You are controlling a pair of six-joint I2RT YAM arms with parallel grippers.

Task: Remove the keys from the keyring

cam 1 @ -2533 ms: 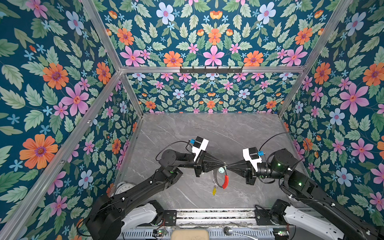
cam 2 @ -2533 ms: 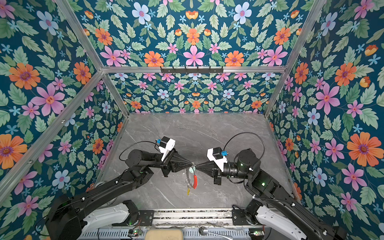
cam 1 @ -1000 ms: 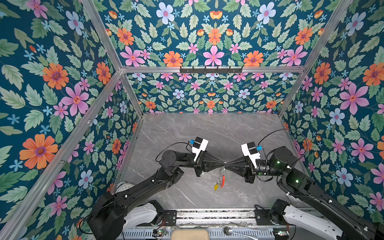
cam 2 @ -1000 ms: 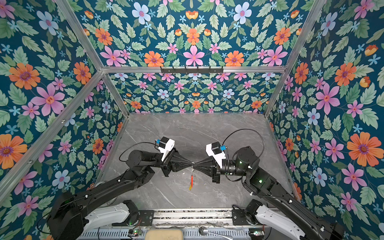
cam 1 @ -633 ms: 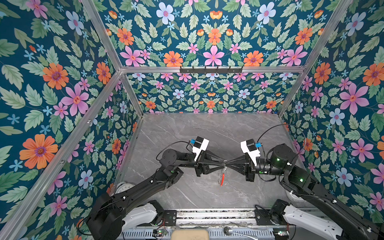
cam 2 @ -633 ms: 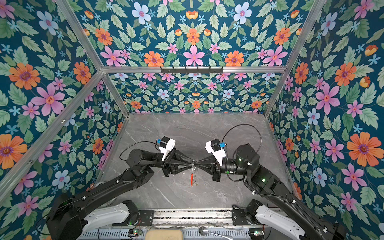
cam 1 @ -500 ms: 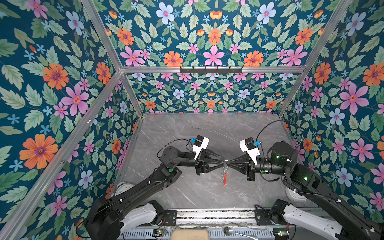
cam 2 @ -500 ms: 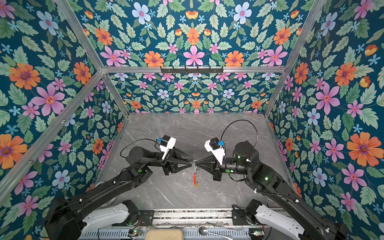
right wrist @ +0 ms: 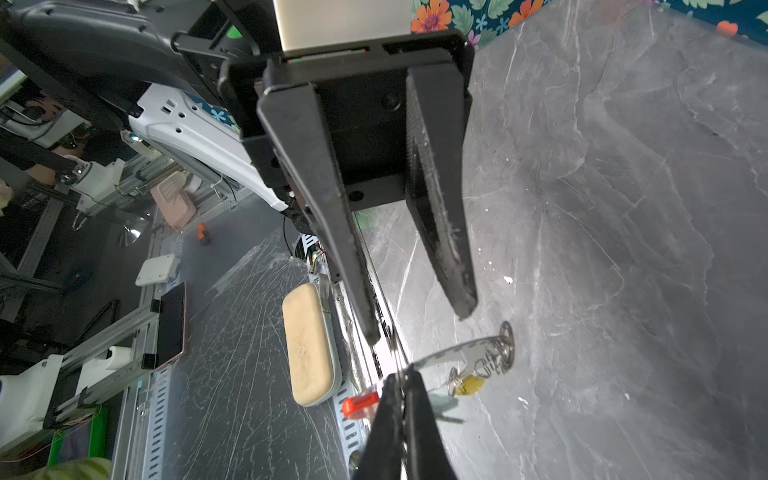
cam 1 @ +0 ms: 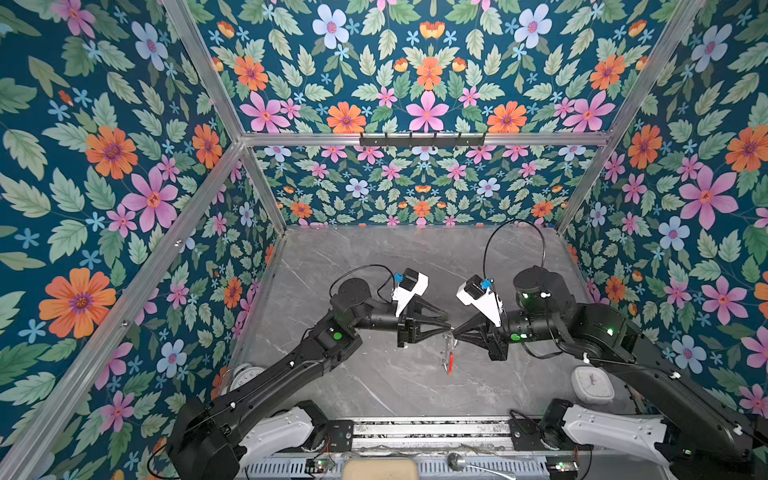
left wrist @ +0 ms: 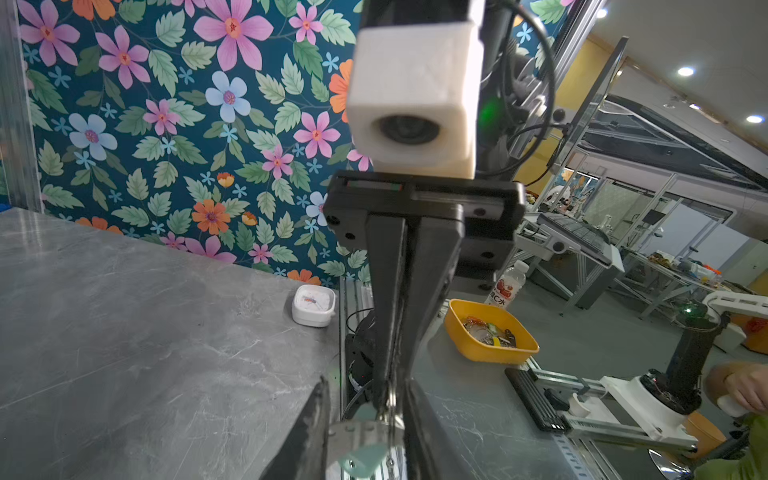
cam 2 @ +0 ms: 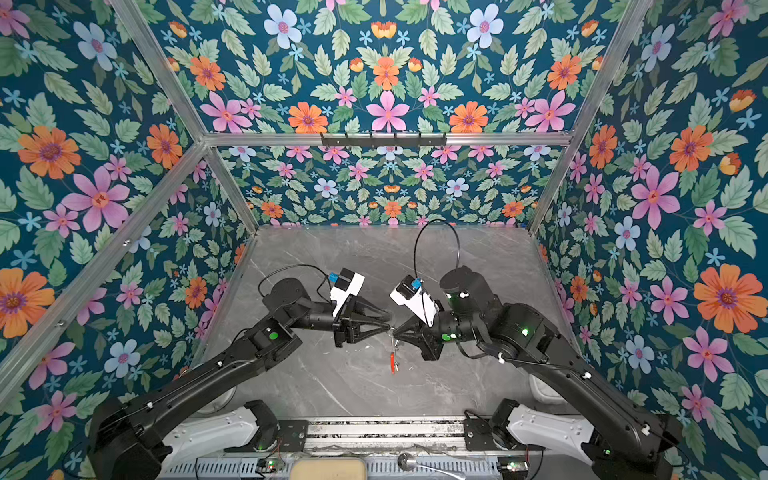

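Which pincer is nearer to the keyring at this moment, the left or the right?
Right. The right pincer is shut on the keyring. The left pincer is open, close beside the keyring and facing the right one; contact is unclear.

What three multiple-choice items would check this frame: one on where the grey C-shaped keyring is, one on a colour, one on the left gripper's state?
1. Where is the large grey C-shaped keyring?
A) lying flat on the grey marble table
B) hanging from the right gripper
C) propped against a wall

2. What colour is the band's one coloured section?
A) green
B) red
C) blue

3. The left gripper is:
A) open
B) shut on the keyring
C) shut on a key

Key: 1 B, the shut right fingers pinch it and it hangs edge-on over the table. 2 B, red shows beside the right fingertips. 3 A, its fingers stand apart.
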